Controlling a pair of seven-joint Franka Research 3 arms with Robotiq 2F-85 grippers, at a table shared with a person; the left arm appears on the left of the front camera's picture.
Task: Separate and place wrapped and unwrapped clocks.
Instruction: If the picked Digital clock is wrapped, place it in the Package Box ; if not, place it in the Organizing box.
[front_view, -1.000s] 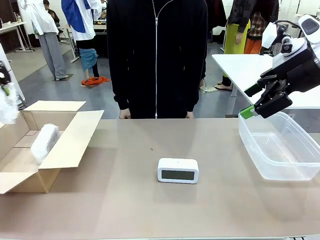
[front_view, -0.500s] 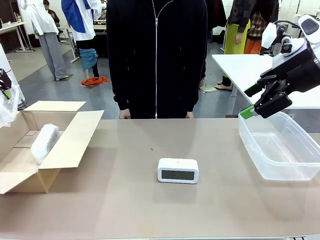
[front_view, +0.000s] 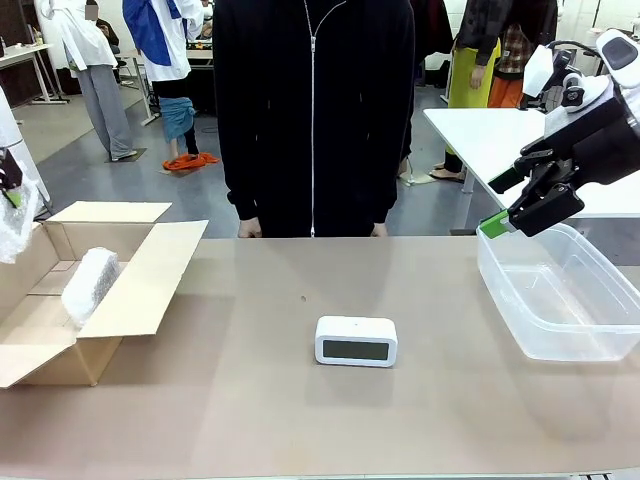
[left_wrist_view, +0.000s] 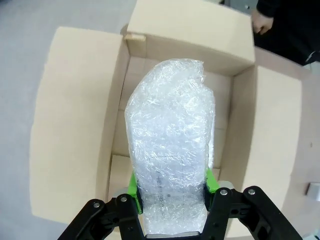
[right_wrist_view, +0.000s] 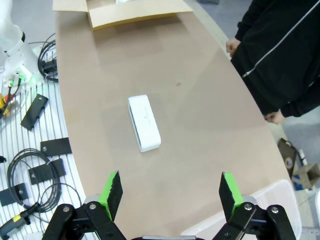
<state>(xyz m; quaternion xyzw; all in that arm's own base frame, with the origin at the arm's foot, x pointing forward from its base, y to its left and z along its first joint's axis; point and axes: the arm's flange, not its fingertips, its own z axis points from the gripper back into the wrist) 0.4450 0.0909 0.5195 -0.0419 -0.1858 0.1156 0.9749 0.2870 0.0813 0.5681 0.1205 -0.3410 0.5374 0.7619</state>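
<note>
Cardboard box (front_view: 140, 285) holds one wrapped bundle (front_view: 90, 285); left fingers (left_wrist_view: 133, 186) grip second bundle (left_wrist_view: 170, 145) above; right fingers (right_wrist_view: 111, 192) wide.

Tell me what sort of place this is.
Probably a robotics lab or workshop: a white robot arm reaches over the shared table, another white worktable stands behind it, and loose cables lie beside the table.

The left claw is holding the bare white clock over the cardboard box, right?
Not quite. The left claw is holding a bubble-wrapped bundle over the cardboard box, as the left wrist view shows. The bare white clock sits on the table.
</note>
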